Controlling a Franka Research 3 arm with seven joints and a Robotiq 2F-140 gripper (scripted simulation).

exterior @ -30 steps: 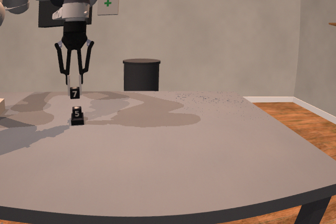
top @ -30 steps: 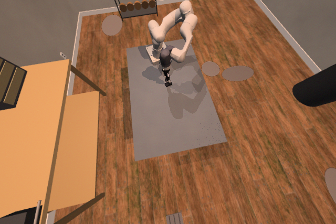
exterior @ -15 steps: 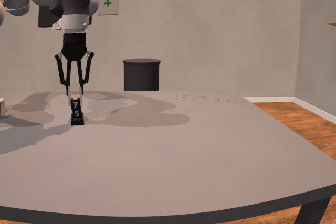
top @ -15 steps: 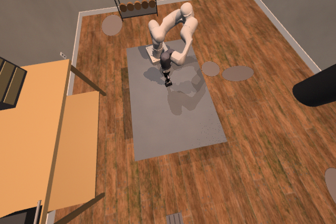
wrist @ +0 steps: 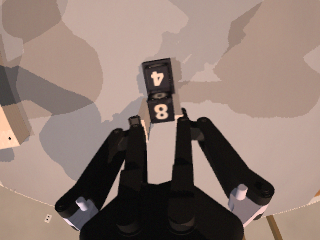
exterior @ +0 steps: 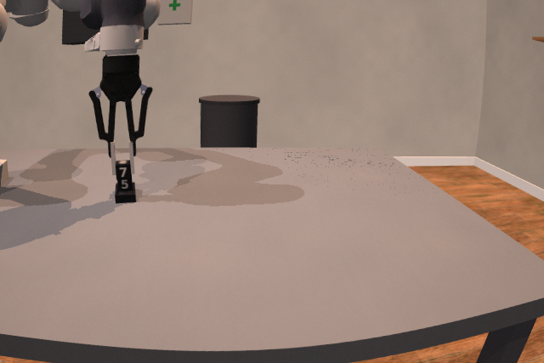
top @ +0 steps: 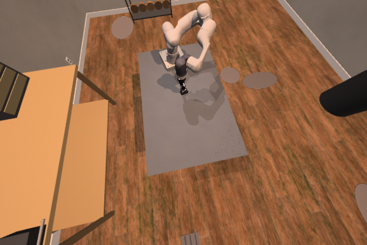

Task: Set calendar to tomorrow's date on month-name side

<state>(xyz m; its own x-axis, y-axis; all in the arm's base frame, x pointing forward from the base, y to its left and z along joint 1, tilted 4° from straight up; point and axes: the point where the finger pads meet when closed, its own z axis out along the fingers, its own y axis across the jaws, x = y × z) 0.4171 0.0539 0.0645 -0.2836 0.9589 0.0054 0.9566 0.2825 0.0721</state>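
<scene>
My gripper (exterior: 121, 153) (wrist: 161, 105) (top: 183, 86) points straight down and is shut on a black date cube (exterior: 122, 170) (wrist: 160, 111). That cube shows a 7 in the exterior view and an 8 on top in the wrist view. A second black cube (exterior: 124, 184) (wrist: 158, 76) sits in the small black tray (exterior: 125, 197) on the grey table (exterior: 307, 240) (top: 192, 135). It shows a 5 to the side and a 4 on top. The held cube hangs right over it, and I cannot tell whether they touch. The month's name is hidden.
The arm's base (top: 169, 59) stands at the table's far end. The base's pale mounting plate (exterior: 2, 172) (wrist: 14, 127) lies at the left near the tray. A dark round bin (exterior: 229, 121) stands behind the table. The table's front edge curves low in the exterior view.
</scene>
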